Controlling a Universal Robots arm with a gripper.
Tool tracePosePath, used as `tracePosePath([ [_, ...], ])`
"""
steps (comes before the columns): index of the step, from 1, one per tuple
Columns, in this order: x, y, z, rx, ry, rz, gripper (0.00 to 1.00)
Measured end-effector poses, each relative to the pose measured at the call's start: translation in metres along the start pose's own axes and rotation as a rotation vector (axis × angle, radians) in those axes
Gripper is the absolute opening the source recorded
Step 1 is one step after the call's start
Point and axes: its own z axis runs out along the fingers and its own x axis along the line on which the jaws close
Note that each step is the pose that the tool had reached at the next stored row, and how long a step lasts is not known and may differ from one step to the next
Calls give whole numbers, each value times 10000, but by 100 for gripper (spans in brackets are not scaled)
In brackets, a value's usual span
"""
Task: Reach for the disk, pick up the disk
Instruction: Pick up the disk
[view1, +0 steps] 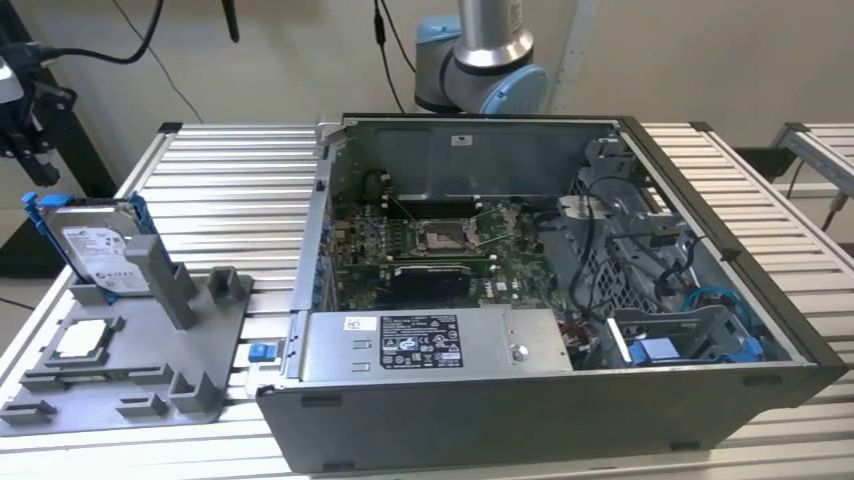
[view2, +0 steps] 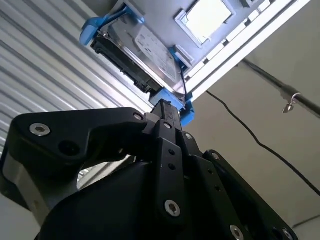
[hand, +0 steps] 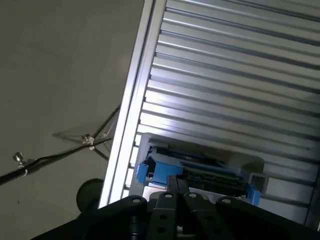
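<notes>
At the worktop's (view1: 227, 200) edge on the exterior view's left, the disk (view1: 96, 248) stands on its edge, tilted, in the far end of a grey fixture tray (view1: 80, 385). The gripper (view1: 40, 175) hangs above it and apart from it, fingers drawn narrow and holding nothing. In both wrist views the fingertips point at the disk's (view2: 145, 47) (hand: 200, 172) blue-framed upper edge, with the gripper (view2: 162, 106) (hand: 177, 181) close over one blue corner. A grey upright post (view1: 167, 280) of the tray rises just beside the disk, toward the open computer case (view1: 534, 400), which fills the middle of the worktop. A square silver chip (view1: 83, 338) lies flat on the tray nearer the front edge. A small blue clip (view1: 262, 351) sits between tray and case.
</notes>
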Motion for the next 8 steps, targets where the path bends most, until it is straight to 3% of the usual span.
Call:
tracePosePath([
  [8, 0, 0, 0, 13, -5, -1284, 0],
])
